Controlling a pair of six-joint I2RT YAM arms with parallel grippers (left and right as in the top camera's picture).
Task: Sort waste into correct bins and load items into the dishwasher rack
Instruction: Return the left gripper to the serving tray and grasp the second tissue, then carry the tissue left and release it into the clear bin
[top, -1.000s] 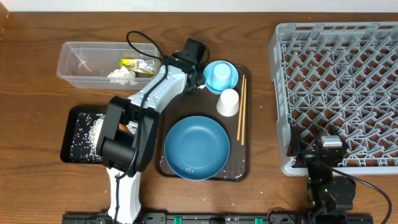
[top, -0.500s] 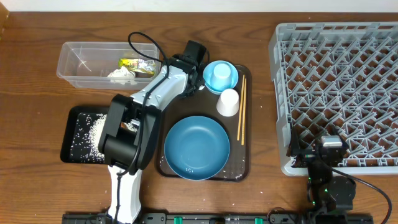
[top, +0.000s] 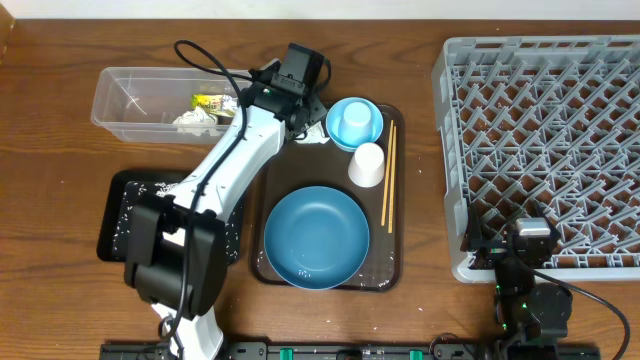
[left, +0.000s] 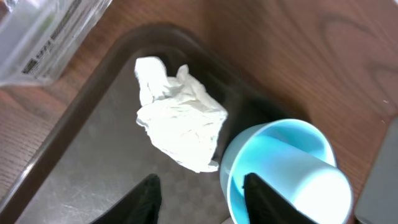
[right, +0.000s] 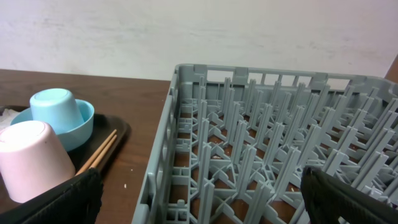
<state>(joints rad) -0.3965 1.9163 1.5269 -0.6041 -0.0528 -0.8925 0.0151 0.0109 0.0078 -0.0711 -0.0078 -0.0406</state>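
Left end effector (left: 202, 186) hovers over the serving tray (left: 93, 174), fingers parted, nothing between them. The crumpled white tissue (left: 180, 124) lies on that tray just ahead of the tips, close beside the light-blue bowl (top: 376, 118). Waste sorting, by my read: this wad wants the clear tub (top: 125, 95), just off the tray on the worktop (top: 50, 180), where a wrapper (top: 215, 102) and a second tissue (top: 192, 120) already lie. Next calls for a drop and a pinch, clear of the bowl's rim. Right end effector (right: 200, 180) sits by the dishwasher rack (top: 540, 140), spread wide, empty.
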